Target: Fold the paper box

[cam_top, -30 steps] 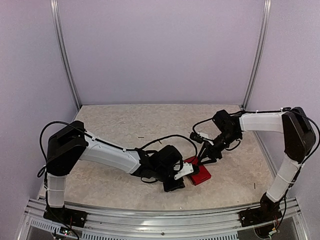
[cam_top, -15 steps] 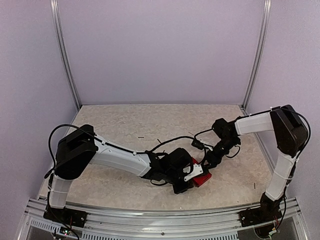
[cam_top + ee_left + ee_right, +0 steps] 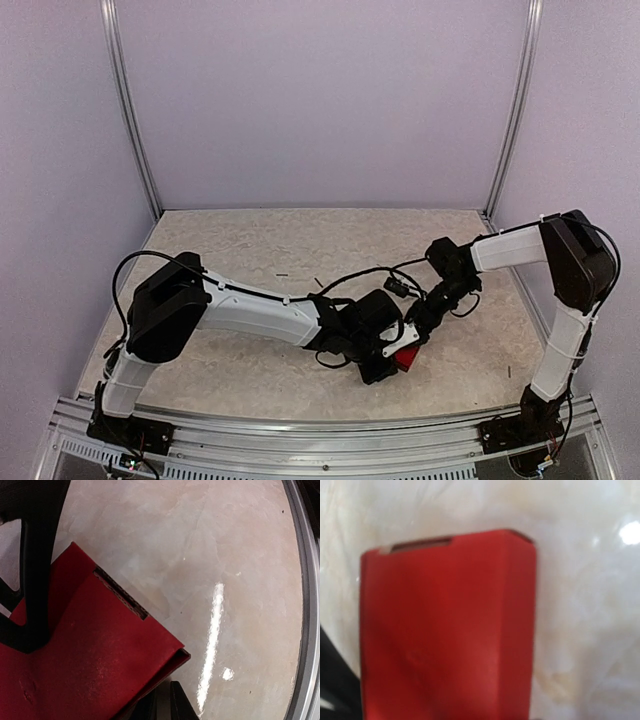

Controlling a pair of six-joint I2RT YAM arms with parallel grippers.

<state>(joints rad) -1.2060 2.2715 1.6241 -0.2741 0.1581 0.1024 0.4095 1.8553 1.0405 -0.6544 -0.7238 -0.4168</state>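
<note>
top external view: on the table (image 3: 250, 260), at 5 o'clock, lies the paper box (image 3: 406, 359). my left gripper (image 3: 389, 354) is nearly shut beside its edge; my right gripper (image 3: 420, 322), i cannot tell. nearly folded, i judge; next, press the end flap home.

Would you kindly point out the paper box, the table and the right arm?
paper box (image 3: 445, 630), right wrist view, middle of its red top face.
table (image 3: 260, 250), top external view, bare far surface.
right arm (image 3: 510, 245), top external view, white forearm link.

beige marbled table (image 3: 250, 250), lilac walls (image 3: 320, 100)
</note>
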